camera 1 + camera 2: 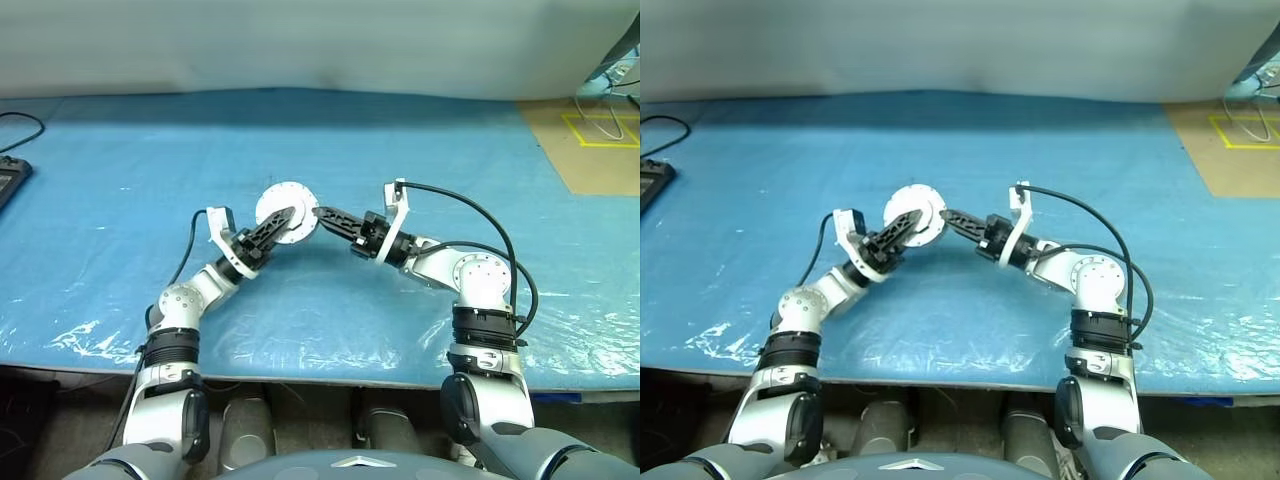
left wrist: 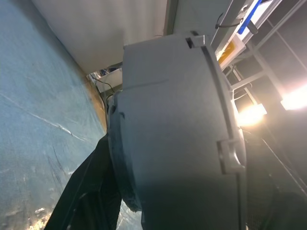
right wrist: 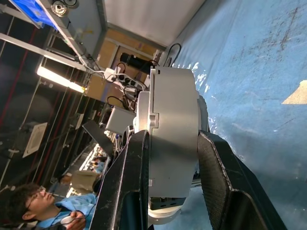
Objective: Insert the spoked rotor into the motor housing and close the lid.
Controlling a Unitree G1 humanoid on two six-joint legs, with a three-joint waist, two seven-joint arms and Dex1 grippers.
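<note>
Blue crinkly plastic sheeting covers the whole table (image 1: 120, 170), and both arms meet over the middle of it.

Nearest in, the right gripper (image 3: 172, 158) pinches the motor housing (image 3: 173, 143) across its flat faces, one black finger (image 3: 125, 182) on each side. The puck sits edge-on between them, held up off the sheet rather than resting on it. From the head camera it shows as a pale round disc (image 1: 287, 211) right where the two claws meet.

The left gripper (image 1: 283, 222) reaches in from the other side, with its dark fingers lying over the disc's face. One finger (image 2: 86, 191) clearly runs along the grey body up close, but I honestly can't tell if that claw is clamped or just resting there half spread.

I can't pick out the lid separately, or the spoked rotor, so I can't say whether the rotor is in.

Handling-wise, my guess is it's solid metal, stiff, fairly heavy for its size and slick on the plain faces. Squeezing across the flats like the right claw does looks safest to me. The little tabs on the rim could snag a finger.

Further back is a brown board with yellow tape (image 1: 590, 140), and a person sits behind at a desk (image 3: 29, 203).
</note>
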